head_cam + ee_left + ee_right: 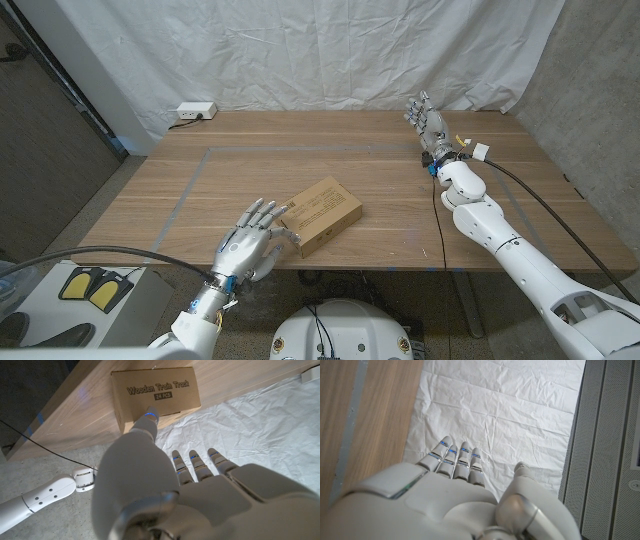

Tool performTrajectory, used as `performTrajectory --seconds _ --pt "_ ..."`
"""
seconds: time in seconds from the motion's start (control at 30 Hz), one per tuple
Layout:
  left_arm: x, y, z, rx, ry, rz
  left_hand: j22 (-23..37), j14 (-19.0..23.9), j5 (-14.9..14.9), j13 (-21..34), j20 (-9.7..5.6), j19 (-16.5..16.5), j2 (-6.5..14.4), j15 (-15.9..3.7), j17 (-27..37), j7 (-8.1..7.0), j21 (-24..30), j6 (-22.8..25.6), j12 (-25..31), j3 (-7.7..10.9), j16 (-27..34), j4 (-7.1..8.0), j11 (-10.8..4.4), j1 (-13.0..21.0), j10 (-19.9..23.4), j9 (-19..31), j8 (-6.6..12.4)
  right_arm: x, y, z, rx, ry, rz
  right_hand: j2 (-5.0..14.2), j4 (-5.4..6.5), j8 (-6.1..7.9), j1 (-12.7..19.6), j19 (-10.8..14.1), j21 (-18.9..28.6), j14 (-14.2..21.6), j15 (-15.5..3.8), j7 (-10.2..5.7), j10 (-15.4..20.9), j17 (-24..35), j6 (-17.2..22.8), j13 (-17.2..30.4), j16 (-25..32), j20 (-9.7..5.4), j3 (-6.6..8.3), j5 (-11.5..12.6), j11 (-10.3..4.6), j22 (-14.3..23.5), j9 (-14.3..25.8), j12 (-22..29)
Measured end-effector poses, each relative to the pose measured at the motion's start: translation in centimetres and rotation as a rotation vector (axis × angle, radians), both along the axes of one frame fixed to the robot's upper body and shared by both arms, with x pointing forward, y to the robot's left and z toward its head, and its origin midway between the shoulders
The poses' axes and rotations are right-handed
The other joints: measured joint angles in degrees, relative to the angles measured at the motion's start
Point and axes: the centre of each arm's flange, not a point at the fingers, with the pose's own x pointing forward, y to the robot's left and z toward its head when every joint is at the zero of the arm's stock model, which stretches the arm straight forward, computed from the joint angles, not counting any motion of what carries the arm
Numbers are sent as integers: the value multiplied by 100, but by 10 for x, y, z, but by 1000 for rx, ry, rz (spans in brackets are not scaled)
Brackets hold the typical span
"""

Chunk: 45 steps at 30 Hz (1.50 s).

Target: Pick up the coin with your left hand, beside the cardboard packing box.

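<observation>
The left hand (254, 245) hovers just beside the near-left end of the cardboard box (321, 214), fingers spread and holding nothing, with one fingertip up against the box's side in the left wrist view (the label reads "Wooden Train Track, 24 PCS"). I honestly can't spot the coin anywhere; if it's beside the box as the task says, it's probably tucked under that hand or too small to make out. My guess for doing this well: come down slowly right next to the box, press a fingertip on the coin and drag it clear on the desk (240, 160) before pinching. The right hand (428, 122) is well away from the box, near the desk's far edge, open and empty.
</observation>
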Motion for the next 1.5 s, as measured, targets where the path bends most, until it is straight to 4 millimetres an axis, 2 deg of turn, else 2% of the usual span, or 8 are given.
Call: performTrajectory --seconds 0.47,0.83,1.5 --pt "-8 -7 2 50 4 28 0 0 0 0 0 0 0 0 -1 -5 0 6 -20 0 0 0 0 0 0 0 -20 -8 -7 0 2 -16 10 0 0 0 0 21 -44 0 0 0 32 0 0 0 0 21 0 0 31 0 0 0" --pt "-12 -8 3 81 -2 50 0 0 0 0 0 -1 0 0 -1 10 0 53 -20 0 0 0 -41 0 41 1 -41 -13 -15 1 0 -14 -5 76 16 0 -76 21 -44 0 0 0 31 0 0 0 1 21 -15 0 31 0 0 0" --pt "-1 -9 1 82 -37 28 0 60 0 0 0 -1 0 0 -2 -10 0 73 -20 -23 0 23 -51 0 93 1 -62 -24 -23 1 -24 6 -42 52 15 0 -99 20 -83 0 0 -11 31 0 11 0 1 21 -15 0 31 0 0 0"
